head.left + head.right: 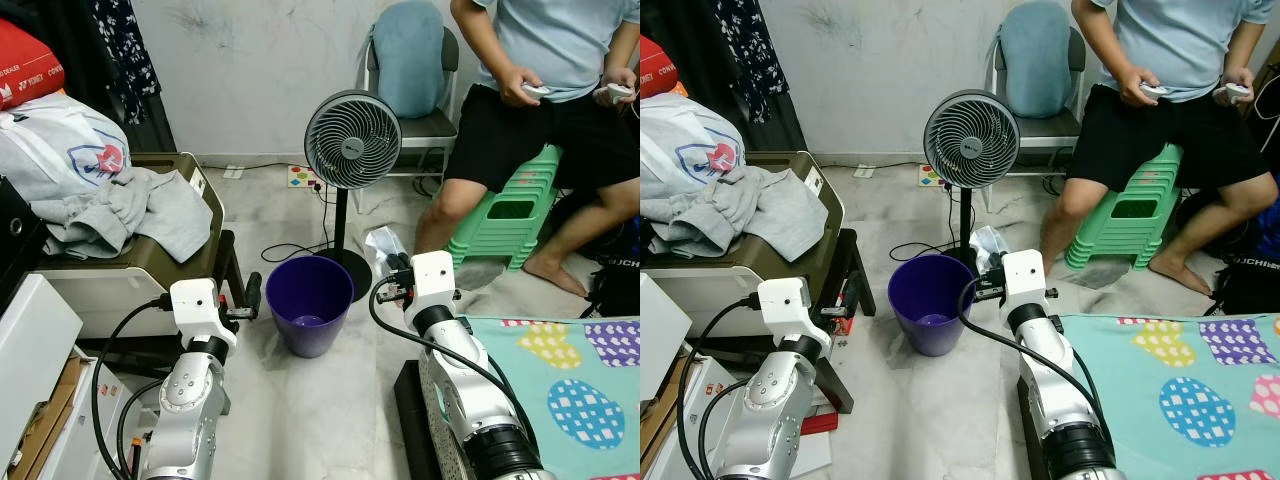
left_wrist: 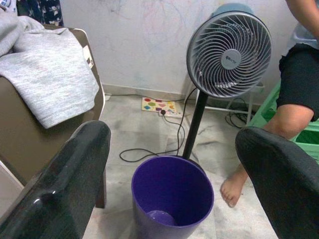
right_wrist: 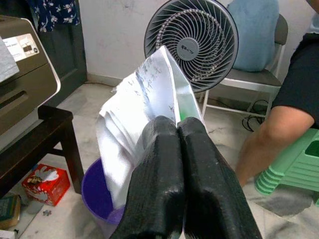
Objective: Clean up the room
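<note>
From my screen I read little. On the red bag (image 1: 25, 62) at the far left, white capitals spell "YONEX", with a smaller line above it ending in "DEALER". On the black bag (image 1: 615, 285) at the far right, by the person's foot, I make out white letters "UCHI", with the rest cut off. The fan (image 3: 190, 46) carries a grey hub badge with a short word too small to read. The white plastic wrapper (image 3: 137, 122) clamped in the right pincer (image 3: 177, 130) bears faint printed lines I cannot decipher.
</note>
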Controlling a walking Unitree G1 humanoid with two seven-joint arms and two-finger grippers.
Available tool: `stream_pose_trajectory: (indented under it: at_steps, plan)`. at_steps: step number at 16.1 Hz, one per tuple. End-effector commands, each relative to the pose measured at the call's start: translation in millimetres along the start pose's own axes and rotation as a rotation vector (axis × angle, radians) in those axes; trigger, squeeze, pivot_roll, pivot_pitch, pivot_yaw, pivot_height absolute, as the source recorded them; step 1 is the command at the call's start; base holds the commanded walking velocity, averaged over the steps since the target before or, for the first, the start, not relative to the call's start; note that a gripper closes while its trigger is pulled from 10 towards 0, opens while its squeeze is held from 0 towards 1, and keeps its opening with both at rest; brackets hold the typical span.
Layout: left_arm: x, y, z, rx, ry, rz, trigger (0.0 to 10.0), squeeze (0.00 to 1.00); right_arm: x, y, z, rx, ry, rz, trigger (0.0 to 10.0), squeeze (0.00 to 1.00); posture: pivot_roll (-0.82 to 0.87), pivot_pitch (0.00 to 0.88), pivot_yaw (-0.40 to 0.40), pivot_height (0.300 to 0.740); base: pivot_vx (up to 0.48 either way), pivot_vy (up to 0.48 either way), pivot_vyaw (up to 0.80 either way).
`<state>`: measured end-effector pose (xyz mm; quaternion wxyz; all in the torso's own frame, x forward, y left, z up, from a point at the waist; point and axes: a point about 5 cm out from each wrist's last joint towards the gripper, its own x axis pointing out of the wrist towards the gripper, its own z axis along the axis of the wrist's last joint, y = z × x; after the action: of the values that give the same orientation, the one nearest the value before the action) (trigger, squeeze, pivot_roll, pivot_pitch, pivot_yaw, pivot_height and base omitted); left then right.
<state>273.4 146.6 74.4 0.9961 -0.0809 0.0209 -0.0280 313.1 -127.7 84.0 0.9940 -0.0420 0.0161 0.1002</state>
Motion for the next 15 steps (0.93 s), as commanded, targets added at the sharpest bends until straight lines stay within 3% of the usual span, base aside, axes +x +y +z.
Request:
stream_pose_trajectory:
  at_steps: [1, 15]
  plan:
    - [-0.5, -1.6, 3.2, 0.003, -0.018, -0.016, 10.0, 0.0, 0.6, -0.6, 1.1, -0.004, -0.004, -0.011, 10.0, 0.0, -0.06, 0.0, -0.022, 0.74, 0.304, 0.0, 0.0]
    - [-2.2, -1.3, 3.5, 0.005, -0.013, -0.018, 10.0, 0.0, 3.0, 3.5, 2.7, 0.005, -0.008, 0.002, 10.0, 0.0, -0.05, 0.0, -0.024, 0.74, 0.335, 0.0, 0.0]
